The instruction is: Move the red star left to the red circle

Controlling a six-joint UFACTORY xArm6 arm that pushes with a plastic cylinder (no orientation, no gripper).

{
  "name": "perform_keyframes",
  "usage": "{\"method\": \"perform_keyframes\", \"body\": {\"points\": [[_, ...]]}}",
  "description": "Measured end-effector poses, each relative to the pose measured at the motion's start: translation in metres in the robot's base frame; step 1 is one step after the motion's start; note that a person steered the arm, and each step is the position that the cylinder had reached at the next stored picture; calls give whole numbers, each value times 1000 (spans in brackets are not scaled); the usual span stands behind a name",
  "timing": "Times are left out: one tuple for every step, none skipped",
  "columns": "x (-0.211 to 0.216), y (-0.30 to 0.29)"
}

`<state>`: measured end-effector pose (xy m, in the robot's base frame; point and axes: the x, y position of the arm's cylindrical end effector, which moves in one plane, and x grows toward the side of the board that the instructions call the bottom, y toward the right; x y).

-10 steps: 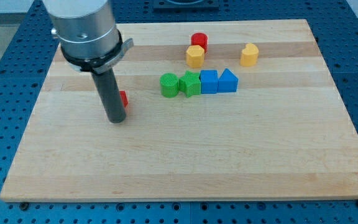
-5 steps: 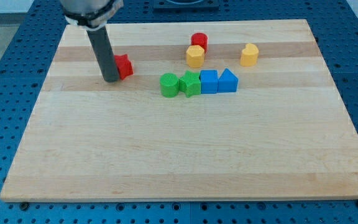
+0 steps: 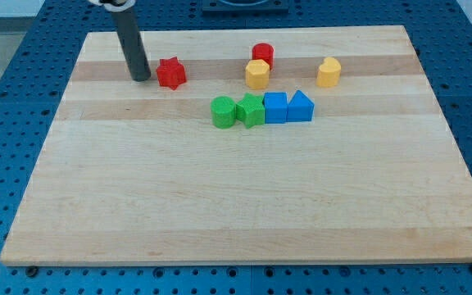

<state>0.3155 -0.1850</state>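
Now my tip (image 3: 141, 78) rests on the board (image 3: 220, 205) near its top-left corner, just left of the red star (image 3: 170, 73). It holds nothing. The red circle (image 3: 262, 55) sits near the top edge, well right of the star.

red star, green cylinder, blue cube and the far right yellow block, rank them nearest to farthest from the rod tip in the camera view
1. The red star, just right of my tip.
2. The green cylinder, toward the view's middle, lower right of my tip.
3. The blue cube, further right in the same row.
4. The yellow block, farthest toward the view's right.
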Motion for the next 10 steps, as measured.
{"method": "perform_keyframes", "body": {"points": [[15,-5],[10,12],[0,42],[-9,68],[-15,93],[-19,103],[-11,103],[1,103],[2,111],[1,125]]}}
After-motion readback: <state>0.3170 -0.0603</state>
